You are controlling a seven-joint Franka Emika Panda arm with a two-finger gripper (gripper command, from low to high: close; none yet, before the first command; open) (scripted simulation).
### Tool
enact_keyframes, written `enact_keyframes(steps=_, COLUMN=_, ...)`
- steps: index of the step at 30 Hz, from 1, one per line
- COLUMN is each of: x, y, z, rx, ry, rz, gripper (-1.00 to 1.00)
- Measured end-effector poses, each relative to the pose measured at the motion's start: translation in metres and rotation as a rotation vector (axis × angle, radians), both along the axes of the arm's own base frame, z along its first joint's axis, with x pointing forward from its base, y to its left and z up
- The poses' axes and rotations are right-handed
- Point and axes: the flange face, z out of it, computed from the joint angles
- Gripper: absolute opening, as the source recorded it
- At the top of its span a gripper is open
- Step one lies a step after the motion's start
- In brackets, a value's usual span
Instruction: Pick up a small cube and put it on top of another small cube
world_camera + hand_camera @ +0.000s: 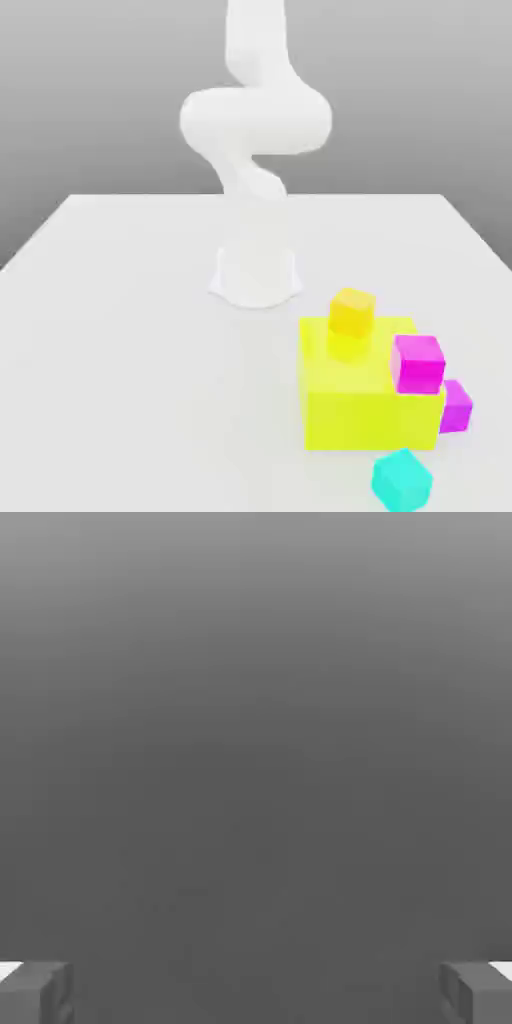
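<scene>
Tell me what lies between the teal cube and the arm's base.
In the exterior view, the big yellow block sits between the teal cube and the arm's base, with bare table on either side.

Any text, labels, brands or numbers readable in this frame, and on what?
None. The arm, the big yellow block, the cyan cube, both magenta cubes, the yellow-orange cube and the table all have plain, unmarked surfaces.
</scene>
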Motion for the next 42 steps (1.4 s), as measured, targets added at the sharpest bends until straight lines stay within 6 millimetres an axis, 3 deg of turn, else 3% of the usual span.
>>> enact_keyframes(steps=7, x=0.076, y=0.040, z=-0.109, rx=-0.039, ry=0.187, rz=0.096, gripper=0.00)
enact_keyframes(steps=14, x=0.116, y=0.083, z=-0.231, rx=-0.082, ry=0.367, rz=0.197, gripper=0.00)
enact_keyframes(steps=21, x=0.119, y=0.130, z=-0.361, rx=-0.128, ry=0.546, rz=0.311, gripper=0.00)
enact_keyframes(steps=27, x=0.097, y=0.155, z=-0.472, rx=-0.164, ry=0.697, rz=0.391, gripper=0.00)
enact_keyframes(steps=31, x=0.093, y=0.159, z=-0.529, rx=-0.168, ry=0.718, rz=0.403, gripper=0.00)
enact_keyframes(steps=32, x=0.092, y=0.159, z=-0.542, rx=-0.168, ry=0.718, rz=0.404, gripper=-1.00)
enact_keyframes(steps=38, x=0.092, y=0.159, z=-0.549, rx=-0.168, ry=0.719, rz=0.404, gripper=-1.00)
enact_keyframes(steps=42, x=0.092, y=0.159, z=-0.514, rx=-0.168, ry=0.719, rz=0.404, gripper=-1.00)
